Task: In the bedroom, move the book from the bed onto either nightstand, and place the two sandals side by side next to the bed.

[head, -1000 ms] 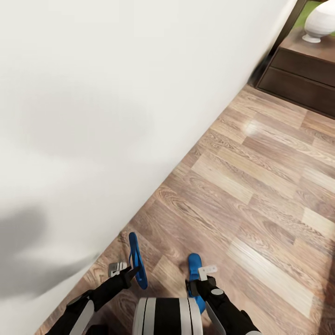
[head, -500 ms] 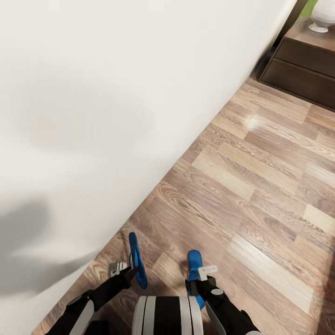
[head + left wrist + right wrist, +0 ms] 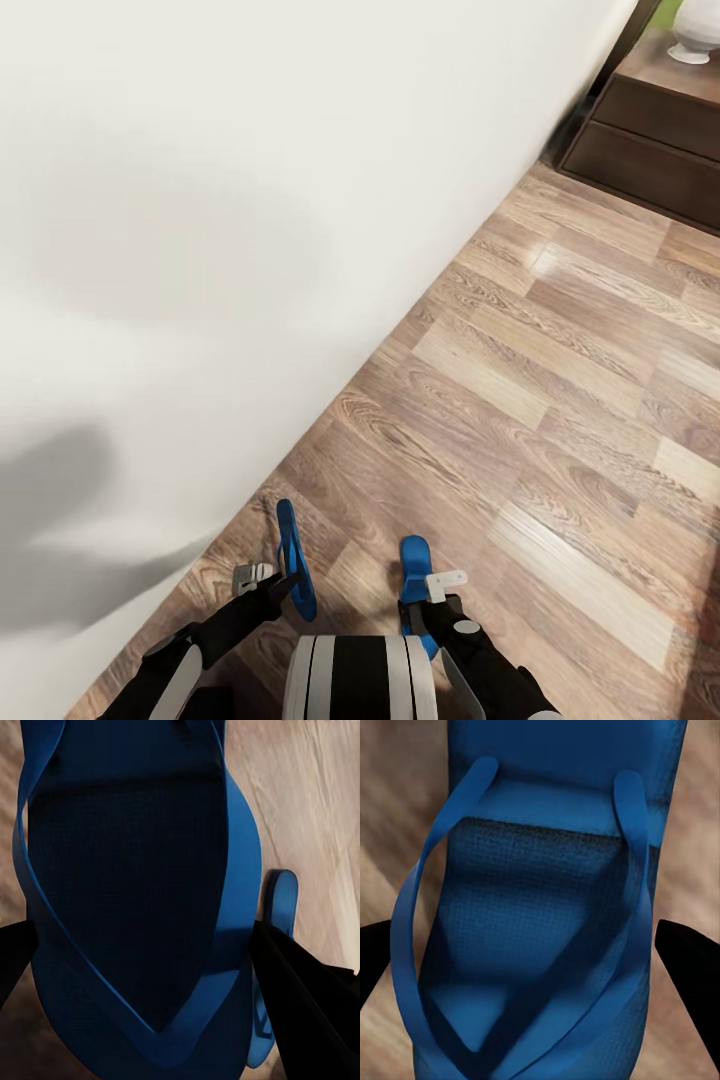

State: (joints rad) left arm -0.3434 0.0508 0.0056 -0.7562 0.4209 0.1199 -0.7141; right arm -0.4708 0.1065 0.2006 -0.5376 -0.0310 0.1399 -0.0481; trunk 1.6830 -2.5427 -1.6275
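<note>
Blue flip-flops sit at the bottom of the head view, one in each claw. The left gripper [image 3: 283, 583] is clamped on the left sandal [image 3: 294, 558], which stands on edge above the wood-plank floor [image 3: 560, 400], lower left of centre. The right gripper [image 3: 425, 607] is clamped on the right sandal [image 3: 415, 580], lower centre. In the wrist views each sandal lies between dark fingers [image 3: 296, 997], straps facing the camera. A white wall [image 3: 200, 250] covers the upper left. A dark brown nightstand [image 3: 650, 150] with a white vase [image 3: 695, 35] sits in the upper right corner.
</note>
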